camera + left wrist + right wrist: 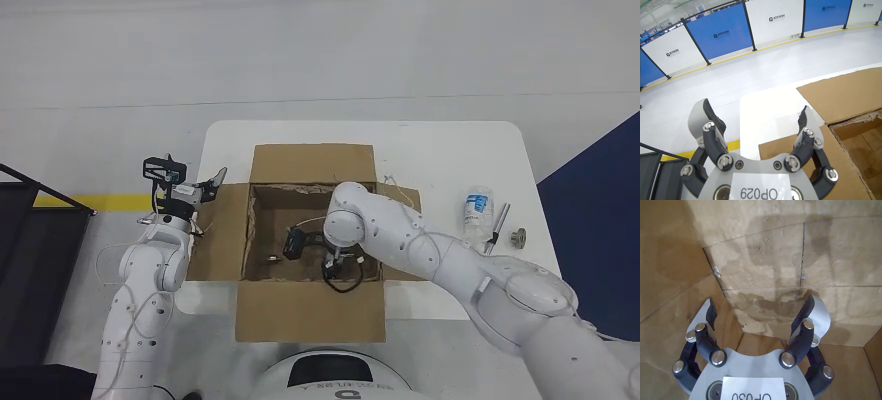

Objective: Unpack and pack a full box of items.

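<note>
Cardboard box (310,312): mid-table (440,150), all four flaps folded out flat, the visible floor bare but for a small metal part. Probably light; walls stiff, flaps floppy, so take hold at a wall edge.
Right gripper (761,306): inside the box, low near a corner, fingers spread, holding nothing.
Left gripper (755,106): just outside one side flap, fingers spread, empty.
Bottle (476,208), slim tool (497,225), small round part (518,237): on the table beyond the opposite flap. The bottle is likely slick, so grasp it mid-body.

White table (440,150), yellow floor line (733,144), blue-and-white partition panels (719,36)
</note>
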